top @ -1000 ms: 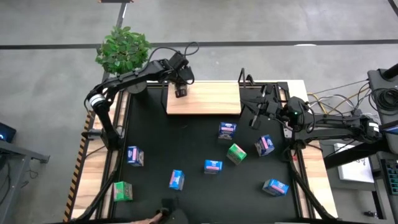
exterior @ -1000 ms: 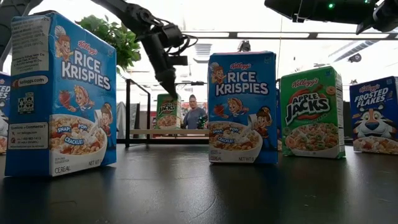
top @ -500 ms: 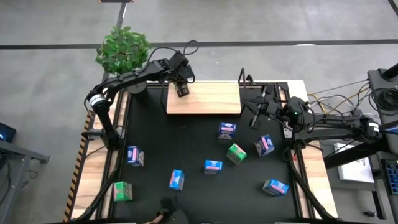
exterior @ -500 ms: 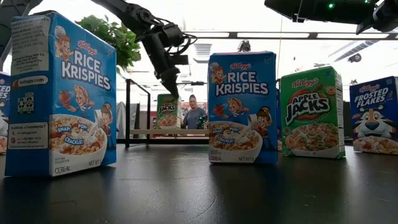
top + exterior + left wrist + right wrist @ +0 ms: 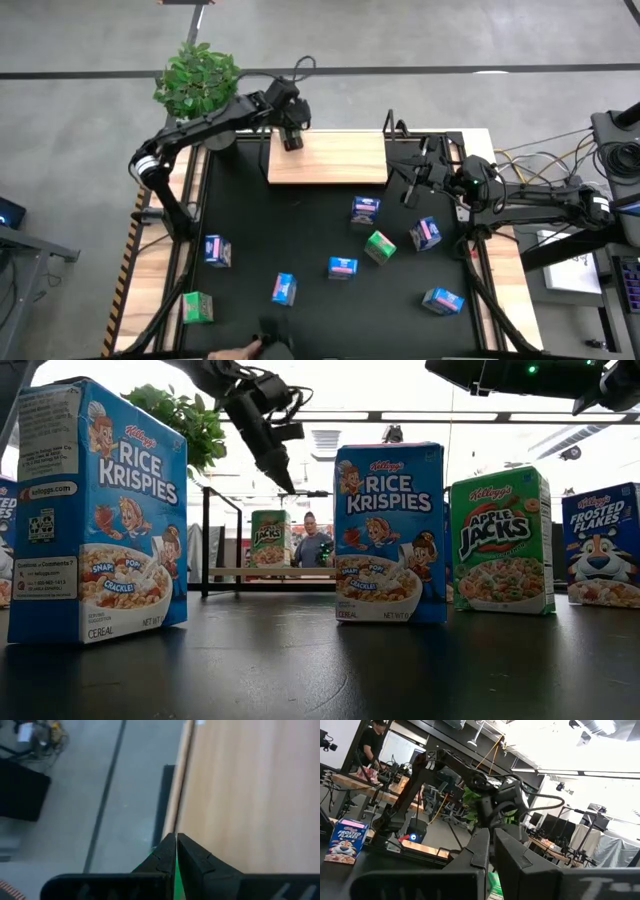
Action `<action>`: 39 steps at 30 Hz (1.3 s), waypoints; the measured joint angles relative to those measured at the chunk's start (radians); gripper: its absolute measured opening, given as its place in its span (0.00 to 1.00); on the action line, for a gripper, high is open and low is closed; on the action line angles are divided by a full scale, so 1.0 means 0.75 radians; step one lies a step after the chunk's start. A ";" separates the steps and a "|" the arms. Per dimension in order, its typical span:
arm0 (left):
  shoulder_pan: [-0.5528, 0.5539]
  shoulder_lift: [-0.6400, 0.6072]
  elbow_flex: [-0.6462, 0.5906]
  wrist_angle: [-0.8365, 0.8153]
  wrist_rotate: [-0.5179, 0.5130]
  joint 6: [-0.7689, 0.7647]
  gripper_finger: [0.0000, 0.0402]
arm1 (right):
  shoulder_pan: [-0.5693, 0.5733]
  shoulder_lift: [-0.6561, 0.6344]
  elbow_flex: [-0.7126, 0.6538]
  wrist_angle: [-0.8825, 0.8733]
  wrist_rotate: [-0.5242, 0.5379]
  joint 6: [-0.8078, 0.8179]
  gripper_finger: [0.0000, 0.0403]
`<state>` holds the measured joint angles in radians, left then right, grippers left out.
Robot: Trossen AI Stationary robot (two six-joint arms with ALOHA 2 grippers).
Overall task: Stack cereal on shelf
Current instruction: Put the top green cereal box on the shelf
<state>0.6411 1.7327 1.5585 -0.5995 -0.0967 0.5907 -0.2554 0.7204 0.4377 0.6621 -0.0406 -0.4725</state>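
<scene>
Eight loose cartons: cereal point(image 5: 364, 210) spread over the dark counter point(image 5: 300, 230) between shelf and near edge.
Shelf point(image 5: 330, 157): at the counter's far edge; one green carton point(image 5: 268, 539) stands on it.
Left pincer point(image 5: 291, 139): above the shelf's left end, fingers together, holding nothing.
Right pincer point(image 5: 410, 170): beside the shelf's right end, fingers nearly together, empty.

My overhead camera looks straight down on the whole surface point(image 5: 300, 230). My low one sits at surface level, close behind the cartons, facing the shelf point(image 5: 270, 573), which the overhead also shows. The left wrist camera peers close down onto the shelf board; the right looks across the room.
</scene>
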 joint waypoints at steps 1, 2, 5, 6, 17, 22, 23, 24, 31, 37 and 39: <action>0.015 0.007 0.000 0.011 -0.001 -0.001 0.00 | 0.000 0.000 0.000 0.000 0.000 0.000 0.04; 0.030 0.016 0.000 0.007 -0.001 -0.004 0.00 | 0.000 0.000 0.000 0.000 0.000 0.000 0.04; 0.053 0.047 -0.005 -0.011 -0.003 -0.023 0.00 | 0.000 0.000 0.000 -0.001 0.000 0.000 0.04; 0.056 0.052 -0.006 -0.015 -0.003 -0.027 0.00 | 0.000 0.000 0.000 -0.001 0.000 -0.001 0.04; 0.057 0.062 -0.032 -0.006 -0.068 -0.133 0.00 | 0.000 0.000 0.000 -0.001 0.000 -0.016 0.04; 0.057 0.062 -0.036 0.007 -0.070 -0.199 0.00 | 0.000 0.000 0.000 -0.001 0.000 -0.016 0.04; 0.057 0.062 -0.036 0.011 -0.070 -0.225 0.00 | 0.000 0.000 0.000 -0.001 0.000 -0.016 0.04; 0.057 0.062 -0.035 0.010 -0.071 -0.250 0.00 | 0.000 0.000 0.000 -0.001 0.000 -0.015 0.04; 0.057 0.062 -0.032 0.038 -0.072 -0.341 0.00 | 0.000 0.000 0.000 -0.001 0.000 -0.015 0.04; 0.055 0.029 -0.032 0.037 -0.072 -0.349 0.00 | 0.000 0.000 0.000 -0.001 0.000 -0.015 0.04; 0.049 0.013 -0.032 0.031 -0.071 -0.326 0.00 | -0.001 0.000 0.000 -0.001 0.000 -0.015 0.04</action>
<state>0.6778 1.7420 1.5349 -0.5759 -0.1503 0.3465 -0.2558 0.7204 0.4377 0.6617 -0.0403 -0.4835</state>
